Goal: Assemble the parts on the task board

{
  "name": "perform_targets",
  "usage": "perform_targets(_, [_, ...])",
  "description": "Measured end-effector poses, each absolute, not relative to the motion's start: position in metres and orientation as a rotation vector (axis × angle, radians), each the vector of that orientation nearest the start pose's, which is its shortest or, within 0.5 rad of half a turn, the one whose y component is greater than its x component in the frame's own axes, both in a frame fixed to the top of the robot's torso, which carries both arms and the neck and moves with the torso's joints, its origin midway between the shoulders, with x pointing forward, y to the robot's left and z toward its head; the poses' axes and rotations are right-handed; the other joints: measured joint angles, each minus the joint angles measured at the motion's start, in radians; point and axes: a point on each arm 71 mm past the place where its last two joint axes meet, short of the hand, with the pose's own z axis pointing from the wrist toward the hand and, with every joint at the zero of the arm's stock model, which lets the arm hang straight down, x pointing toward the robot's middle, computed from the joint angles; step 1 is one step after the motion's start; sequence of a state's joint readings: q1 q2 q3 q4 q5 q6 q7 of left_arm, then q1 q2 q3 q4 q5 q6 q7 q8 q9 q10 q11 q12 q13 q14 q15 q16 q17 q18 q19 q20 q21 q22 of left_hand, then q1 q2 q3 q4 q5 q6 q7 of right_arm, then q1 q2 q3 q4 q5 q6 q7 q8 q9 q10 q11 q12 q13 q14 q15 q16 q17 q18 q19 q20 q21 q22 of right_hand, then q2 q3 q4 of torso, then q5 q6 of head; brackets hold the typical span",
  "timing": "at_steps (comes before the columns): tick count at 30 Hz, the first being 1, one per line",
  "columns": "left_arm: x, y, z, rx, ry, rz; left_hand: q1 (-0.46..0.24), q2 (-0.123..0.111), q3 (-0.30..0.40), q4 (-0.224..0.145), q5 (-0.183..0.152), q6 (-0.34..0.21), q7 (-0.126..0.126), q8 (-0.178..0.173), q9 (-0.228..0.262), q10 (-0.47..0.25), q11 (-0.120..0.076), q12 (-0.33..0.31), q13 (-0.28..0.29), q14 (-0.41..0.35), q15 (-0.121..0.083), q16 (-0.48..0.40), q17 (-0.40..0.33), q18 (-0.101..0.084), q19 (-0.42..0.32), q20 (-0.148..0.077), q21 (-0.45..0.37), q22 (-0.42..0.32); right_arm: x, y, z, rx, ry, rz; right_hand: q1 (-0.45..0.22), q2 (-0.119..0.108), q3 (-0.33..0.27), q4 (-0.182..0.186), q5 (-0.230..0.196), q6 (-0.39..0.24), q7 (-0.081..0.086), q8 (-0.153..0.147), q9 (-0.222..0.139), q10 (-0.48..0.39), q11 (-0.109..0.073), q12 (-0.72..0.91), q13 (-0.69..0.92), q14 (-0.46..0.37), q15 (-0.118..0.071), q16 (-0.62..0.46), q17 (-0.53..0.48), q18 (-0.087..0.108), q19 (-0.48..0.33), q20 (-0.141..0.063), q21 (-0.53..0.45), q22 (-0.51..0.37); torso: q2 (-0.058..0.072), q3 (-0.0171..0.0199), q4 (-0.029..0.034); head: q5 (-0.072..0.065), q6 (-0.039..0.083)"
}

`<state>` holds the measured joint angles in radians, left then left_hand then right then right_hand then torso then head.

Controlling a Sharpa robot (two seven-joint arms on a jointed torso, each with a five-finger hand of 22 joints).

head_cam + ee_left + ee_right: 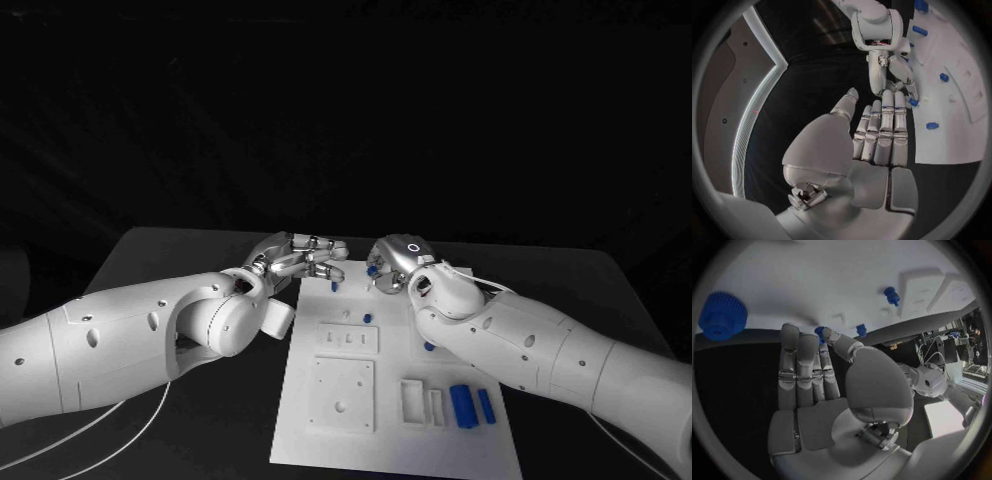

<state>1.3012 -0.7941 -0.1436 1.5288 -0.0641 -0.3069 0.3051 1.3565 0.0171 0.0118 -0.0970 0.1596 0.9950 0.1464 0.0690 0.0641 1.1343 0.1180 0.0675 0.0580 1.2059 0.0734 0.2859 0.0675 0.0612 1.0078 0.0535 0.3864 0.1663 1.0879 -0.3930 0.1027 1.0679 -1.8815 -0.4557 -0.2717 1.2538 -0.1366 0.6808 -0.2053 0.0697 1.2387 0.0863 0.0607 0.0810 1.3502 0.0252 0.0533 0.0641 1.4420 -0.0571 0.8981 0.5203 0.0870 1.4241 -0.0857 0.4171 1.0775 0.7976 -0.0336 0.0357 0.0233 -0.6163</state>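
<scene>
The white task board [397, 420] lies in the middle of the black table. My right hand [401, 262] is over the board's far edge, and its thumb and a finger pinch a small blue part [821, 331], which also shows at its fingertips [913, 102]. My left hand [299, 258] hovers beside it at the board's far left corner. Its fingers [879, 135] are straight and hold nothing. A blue gear [722, 315] stands on the board. Small blue pegs [335, 287] [369, 317] stand nearer me, and two blue bars [463, 404] lie at the near right.
Raised white plates with holes [343, 394] and slotted pieces [423, 400] sit on the board's near half. Another blue peg [430, 346] stands beside my right forearm. Black table [173, 260] surrounds the board, and cables [130, 420] trail under my left arm.
</scene>
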Motion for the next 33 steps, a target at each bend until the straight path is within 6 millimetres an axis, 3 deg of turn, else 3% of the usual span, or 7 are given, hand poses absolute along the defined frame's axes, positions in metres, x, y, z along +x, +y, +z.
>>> perform_targets(5, [0.491,0.181,-0.171,-0.998,1.582,-1.503,0.0,0.0,0.0,0.0,0.0,0.0,0.0,0.0,0.0,0.0,0.0,0.0,0.0,0.0,0.0,0.0,0.0,0.0,0.0,0.0,0.0,0.0,0.546,-0.1,-0.21,-0.229,1.423,0.409,0.004,0.004,-0.036,0.014,0.012,-0.049,0.009,0.0,-0.009,-0.057,0.016,0.004,0.002,-0.002,0.002,-0.004,-0.004,0.009,0.006,0.006,-0.017,0.001,0.0,-0.0005,0.0,0.0,-0.001])
perform_targets(10, [0.492,0.182,-0.171,-0.999,1.582,-1.502,0.0,0.0,0.0,0.0,0.0,0.0,0.0,0.0,0.0,0.0,0.0,0.0,0.0,0.0,0.0,0.0,0.0,0.0,0.0,0.0,0.0,0.0,0.547,-0.106,-0.212,-0.211,1.435,0.406,-0.02,-0.058,-0.131,0.037,0.019,-0.155,0.036,0.005,-0.016,-0.185,0.055,0.005,-0.002,-0.007,0.028,-0.016,-0.012,0.037,0.022,0.033,-0.055,-0.029,0.0,-0.0004,-0.0008,0.0,0.0])
perform_targets(13, [0.492,0.182,-0.171,-0.999,1.582,-1.5,0.0,0.0,-0.002,-0.002,0.0,0.0,0.0,0.0,0.0,-0.003,0.003,0.0,0.0,0.0,0.0,0.0,0.0,0.0,-0.002,-0.002,0.001,-0.003,0.547,-0.109,-0.212,-0.198,1.43,0.412,0.012,-0.078,-0.191,0.024,0.063,-0.181,0.025,0.005,-0.016,-0.238,0.066,0.005,-0.002,-0.01,0.033,-0.029,-0.019,0.043,0.029,0.04,-0.076,-0.044,0.0,-0.0001,-0.0009,0.0,0.002])
perform_targets(17, [0.492,0.183,-0.171,-1.001,1.582,-1.497,0.0,0.0,-0.004,-0.004,0.0,0.0,0.0,0.0,0.0,-0.004,0.004,0.0,0.0,0.0,0.0,0.0,0.0,0.0,-0.004,-0.004,0.004,-0.003,0.544,-0.112,-0.209,-0.181,1.416,0.428,0.032,-0.075,-0.24,0.005,0.085,-0.187,0.019,0.005,-0.016,-0.248,0.069,0.005,-0.002,-0.01,0.033,-0.037,-0.025,0.054,0.036,0.046,-0.095,-0.054,0.0,0.0006,-0.0015,0.001,0.003])
perform_targets(24, [0.492,0.187,-0.172,-1.006,1.58,-1.489,0.0,0.0,-0.002,-0.01,0.0,0.0,0.0,0.0,0.0,-0.004,0.004,0.0,0.0,0.0,0.0,0.0,0.0,0.0,-0.007,0.0,0.006,-0.003,0.536,-0.137,-0.193,-0.14,1.375,0.455,0.024,-0.073,-0.188,0.005,0.117,-0.157,0.032,0.005,-0.016,-0.172,0.052,0.005,-0.002,-0.005,0.03,-0.034,-0.016,0.054,0.041,0.044,-0.1,-0.041,-0.002,0.0031,-0.0082,0.003,0.008])
perform_targets(29, [0.493,0.19,-0.172,-1.008,1.578,-1.483,0.0,0.0,0.0,-0.014,0.0,0.0,0.0,0.0,0.0,-0.004,0.004,0.0,0.0,0.0,0.0,0.0,0.0,0.0,-0.007,0.0,0.012,-0.002,0.532,-0.166,-0.174,-0.09,1.346,0.456,0.015,-0.069,-0.159,0.014,0.124,-0.13,0.02,0.005,-0.015,-0.047,0.019,0.013,0.001,0.002,0.016,-0.021,-0.007,0.054,0.042,0.03,-0.099,-0.022,-0.007,0.0051,-0.0165,0.005,0.013])
perform_targets(33, [0.494,0.192,-0.172,-1.01,1.575,-1.478,0.0,0.0,0.0,-0.014,0.0,0.0,0.0,0.0,0.0,-0.004,0.004,0.0,0.0,0.0,0.0,0.0,0.0,0.0,-0.007,0.0,0.012,-0.002,0.532,-0.186,-0.164,-0.056,1.34,0.443,0.015,-0.069,-0.197,0.024,0.124,-0.119,0.011,0.005,-0.014,0.026,-0.01,0.04,0.013,0.002,-0.005,-0.021,0.001,0.027,0.042,0.006,-0.096,-0.009,-0.01,0.0063,-0.0214,0.005,0.014])
